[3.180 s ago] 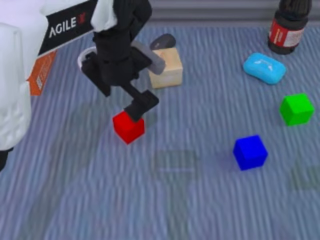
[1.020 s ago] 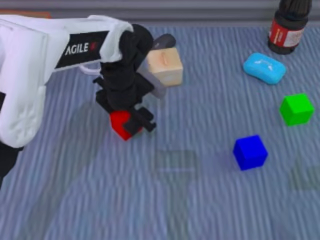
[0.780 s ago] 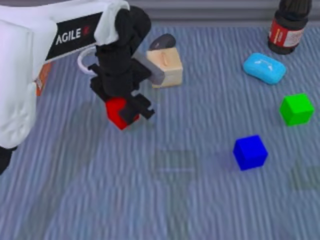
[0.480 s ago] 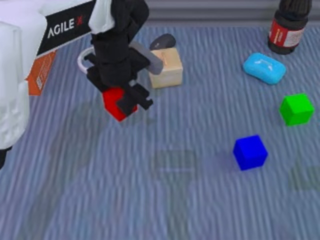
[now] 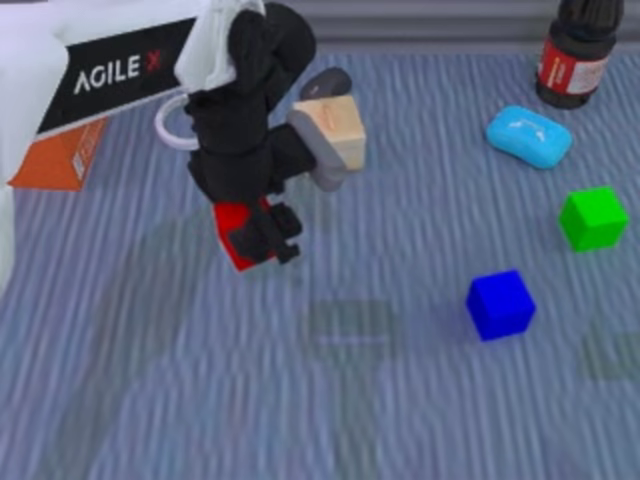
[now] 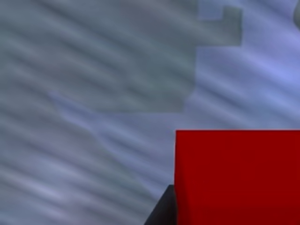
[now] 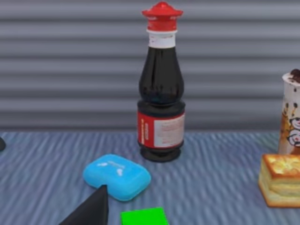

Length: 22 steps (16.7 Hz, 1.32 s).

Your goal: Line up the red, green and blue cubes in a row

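The red cube (image 5: pixel 237 240) hangs just above the table at the left, with my left gripper (image 5: pixel 255 232) shut on it. In the left wrist view the red cube (image 6: pixel 236 176) fills the corner beside one dark finger (image 6: pixel 161 211). The blue cube (image 5: pixel 500 304) rests on the table right of centre. Farther right lies the green cube (image 5: pixel 593 218), also seen in the right wrist view as a green cube (image 7: pixel 144 217) close below a dark edge of my right gripper (image 7: pixel 93 211). My right arm is out of the top view.
A tan wooden block (image 5: pixel 335 135) stands right behind the left gripper, with a dark rounded object (image 5: pixel 325 82) beyond it. A light-blue soap bar (image 5: pixel 528 136) and a dark sauce bottle (image 5: pixel 575 55) sit at the back right. A cake slice (image 7: pixel 281 180) and a cup (image 7: pixel 290 117) lie beyond.
My left gripper has come down over the red cube, shut on it and lifted it off the table, and it now carries it toward the front. Green and blue cubes have not moved.
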Each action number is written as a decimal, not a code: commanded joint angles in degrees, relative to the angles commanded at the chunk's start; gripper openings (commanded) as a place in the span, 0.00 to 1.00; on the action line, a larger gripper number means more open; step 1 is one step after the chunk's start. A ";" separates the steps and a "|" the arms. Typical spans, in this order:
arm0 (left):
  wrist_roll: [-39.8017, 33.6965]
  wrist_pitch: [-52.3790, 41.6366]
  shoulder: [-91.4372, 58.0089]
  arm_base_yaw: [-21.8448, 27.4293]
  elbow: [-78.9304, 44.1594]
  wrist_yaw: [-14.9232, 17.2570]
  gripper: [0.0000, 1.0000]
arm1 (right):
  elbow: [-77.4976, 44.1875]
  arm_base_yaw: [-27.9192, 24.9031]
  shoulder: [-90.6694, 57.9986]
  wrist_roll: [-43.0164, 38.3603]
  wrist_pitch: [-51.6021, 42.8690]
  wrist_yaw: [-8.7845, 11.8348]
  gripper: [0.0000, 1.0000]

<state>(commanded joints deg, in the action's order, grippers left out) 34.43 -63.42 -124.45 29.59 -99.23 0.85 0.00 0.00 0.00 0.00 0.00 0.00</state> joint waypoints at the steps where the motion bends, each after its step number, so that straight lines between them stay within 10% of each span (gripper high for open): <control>1: 2.76 0.79 2.38 1.06 3.78 0.03 0.00 | 0.00 0.00 0.00 0.00 0.00 0.00 1.00; 8: 18.49 5.57 16.18 7.22 22.49 0.18 0.00 | 0.00 0.00 0.00 0.00 0.00 0.00 1.00; 22: 18.88 20.43 9.85 7.50 30.85 0.22 0.00 | 0.00 0.00 0.00 0.00 0.00 0.00 1.00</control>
<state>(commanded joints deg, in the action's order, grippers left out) 53.32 -42.99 -114.60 37.09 -68.38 1.07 0.00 0.00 0.00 0.00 0.00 0.00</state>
